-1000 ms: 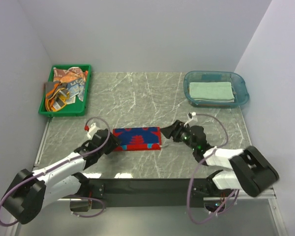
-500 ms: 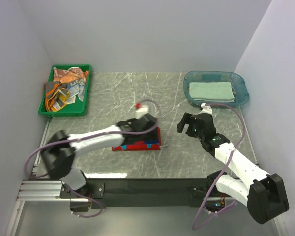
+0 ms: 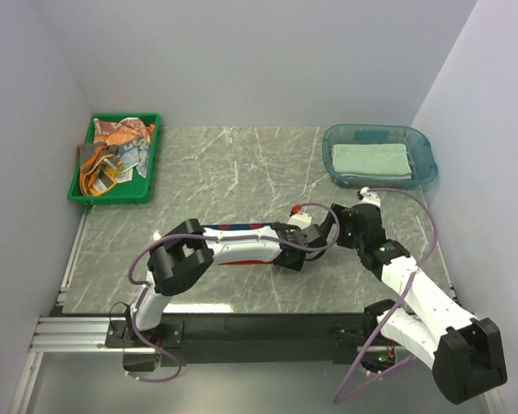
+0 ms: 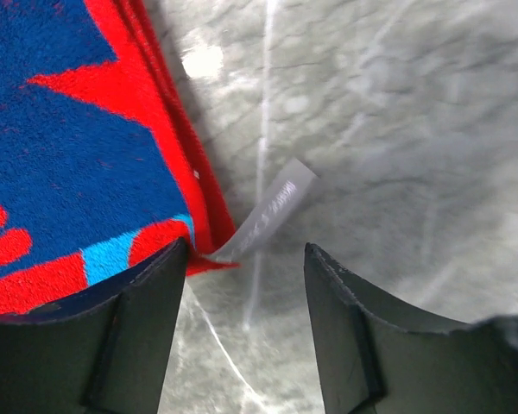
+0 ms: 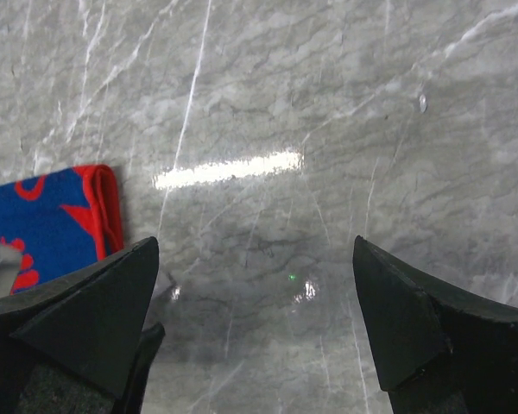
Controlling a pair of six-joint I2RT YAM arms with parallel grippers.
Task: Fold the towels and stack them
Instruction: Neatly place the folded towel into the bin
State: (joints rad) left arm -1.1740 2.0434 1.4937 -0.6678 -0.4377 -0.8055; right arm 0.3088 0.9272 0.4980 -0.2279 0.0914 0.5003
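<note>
Grey marble bench (image 3: 242, 164), folded red-and-blue towel (image 4: 69, 155); left claw (image 4: 243, 250) parted at its tagged corner; right claw (image 5: 255, 243) spread wide above stone.

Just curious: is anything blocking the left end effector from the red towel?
Nothing visible does. The open left end effector sits at a corner of the red and blue towel, over its grey label.
</note>
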